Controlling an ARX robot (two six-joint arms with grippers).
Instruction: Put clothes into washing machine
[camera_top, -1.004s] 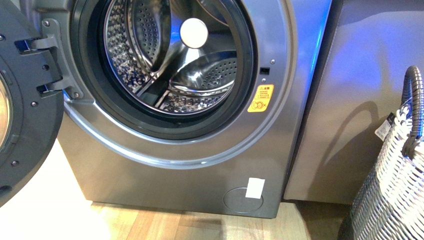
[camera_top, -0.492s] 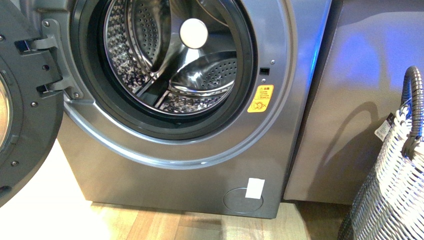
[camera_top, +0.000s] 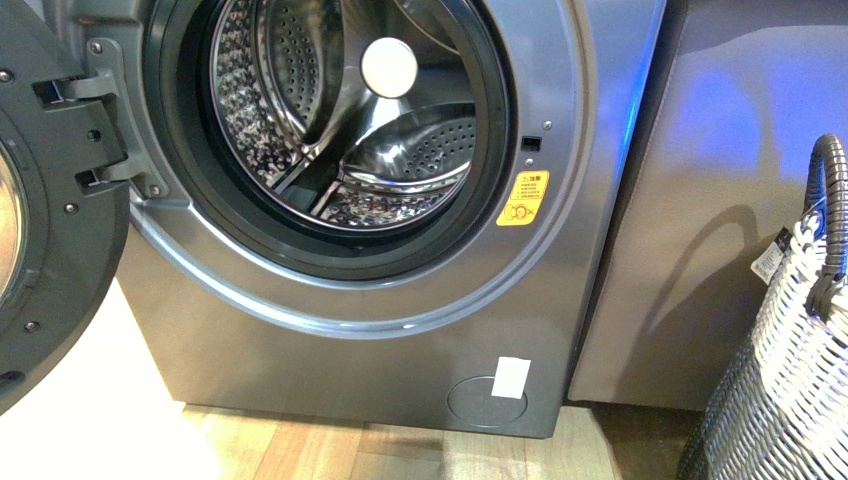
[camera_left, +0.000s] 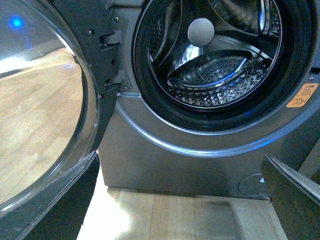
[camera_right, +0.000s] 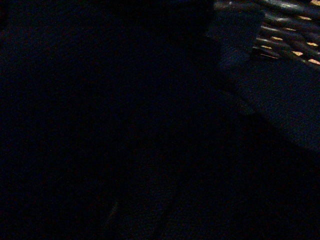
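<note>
Pale wooden plank floor (camera_top: 330, 448) carrying three things.
The grey washing machine (camera_top: 330, 350) stands on it mid-frame in the front view. A grey-brown cabinet (camera_top: 700, 250) stands just beside the machine at 3 o'clock, and a white wicker basket (camera_top: 790, 390) sits at 4 o'clock.

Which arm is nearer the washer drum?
Probably left: its wrist camera faces the drum past the open door. Right wrist view is dark; right arm's position unknown.
</note>
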